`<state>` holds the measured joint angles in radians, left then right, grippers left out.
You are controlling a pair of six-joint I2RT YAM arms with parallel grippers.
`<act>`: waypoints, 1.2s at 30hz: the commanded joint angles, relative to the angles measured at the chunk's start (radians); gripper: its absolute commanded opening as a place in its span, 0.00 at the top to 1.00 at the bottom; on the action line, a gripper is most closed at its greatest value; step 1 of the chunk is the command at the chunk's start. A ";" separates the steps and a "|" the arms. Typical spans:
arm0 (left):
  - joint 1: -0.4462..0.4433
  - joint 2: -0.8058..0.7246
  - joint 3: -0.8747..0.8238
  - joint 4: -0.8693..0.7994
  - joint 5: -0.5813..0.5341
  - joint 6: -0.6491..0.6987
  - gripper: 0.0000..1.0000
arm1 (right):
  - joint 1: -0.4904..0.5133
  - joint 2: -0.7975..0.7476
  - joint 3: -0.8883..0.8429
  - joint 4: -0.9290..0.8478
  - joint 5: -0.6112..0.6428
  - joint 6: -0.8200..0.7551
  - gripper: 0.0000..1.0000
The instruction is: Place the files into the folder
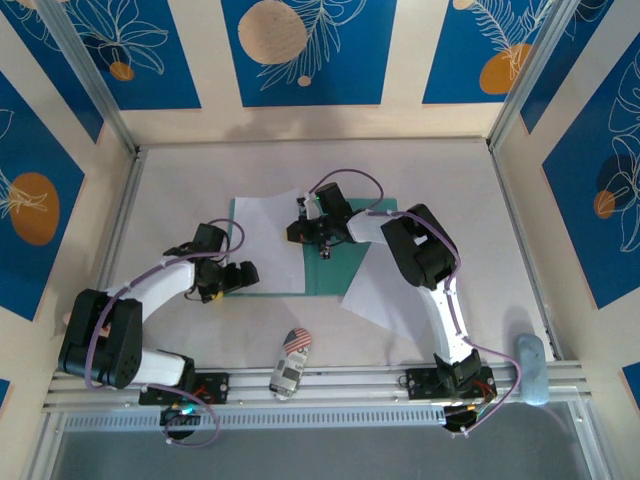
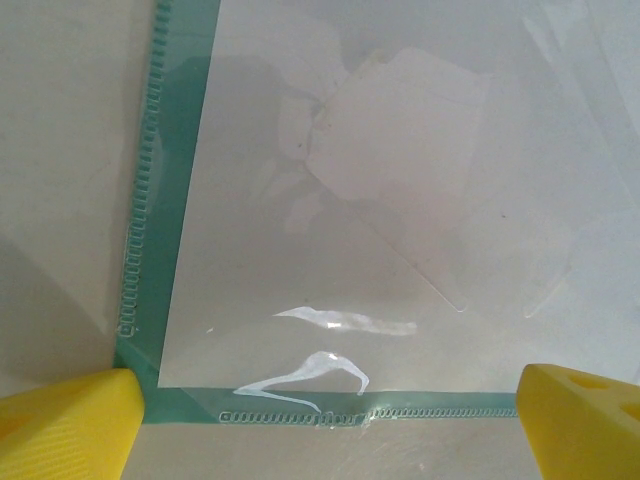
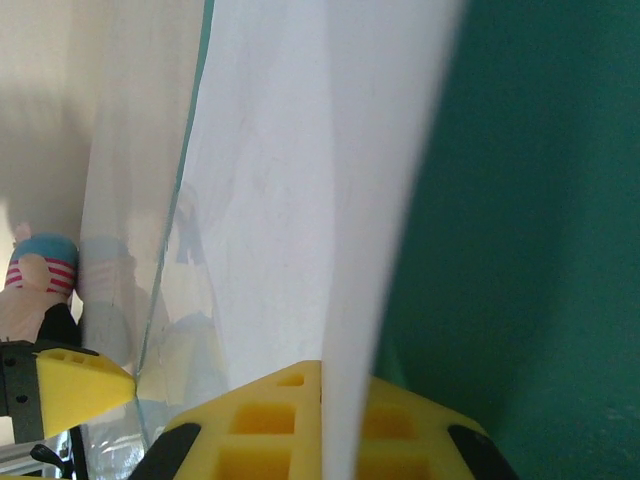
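The folder [image 1: 330, 275] lies open and flat in the middle of the table [image 1: 180, 180]. I'd call the job about half done. The left file [image 1: 270, 245] sits squarely on the left leaf. In the left wrist view there is a glossy clear film over it, so it looks tucked in, though I can't be sure. The right file [image 1: 385, 285] lies askew, with one part on the right leaf and the rest hanging off the near right edge onto the table.

The right gripper [image 1: 318, 232] hangs over the crease, clamped on the edge of a file [image 3: 300, 200] that stands up from the green. I can't tell which of the two files it is.

The left gripper [image 1: 228, 280] hovers at the near left corner of the folder with its jaws spread wide and nothing in them.

What's left, as I see it, is to get the stray file square inside the folder.
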<state>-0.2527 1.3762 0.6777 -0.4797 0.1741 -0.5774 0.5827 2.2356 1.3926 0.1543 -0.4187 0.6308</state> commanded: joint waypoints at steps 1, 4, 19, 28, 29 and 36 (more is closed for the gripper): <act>0.007 -0.025 0.009 -0.018 0.014 -0.003 0.03 | 0.006 -0.008 0.005 -0.005 0.000 0.013 1.00; 0.007 -0.062 0.026 -0.048 0.019 0.004 0.02 | 0.006 -0.007 0.011 -0.011 0.004 0.010 1.00; 0.007 -0.078 0.013 -0.090 -0.047 0.003 0.00 | 0.004 -0.010 0.028 -0.052 0.025 -0.007 1.00; 0.007 -0.064 0.010 -0.085 -0.053 0.009 0.00 | -0.017 -0.022 0.026 -0.050 0.019 -0.018 1.00; 0.007 -0.063 0.008 -0.083 -0.053 0.010 0.00 | -0.015 -0.021 0.027 -0.048 0.017 -0.019 1.00; 0.007 -0.044 0.000 -0.057 -0.038 0.001 0.00 | 0.007 -0.011 0.044 -0.055 -0.009 -0.041 1.00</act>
<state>-0.2527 1.3201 0.6895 -0.5385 0.1364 -0.5743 0.5781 2.2356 1.4075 0.1223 -0.4004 0.6201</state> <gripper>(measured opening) 0.997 0.061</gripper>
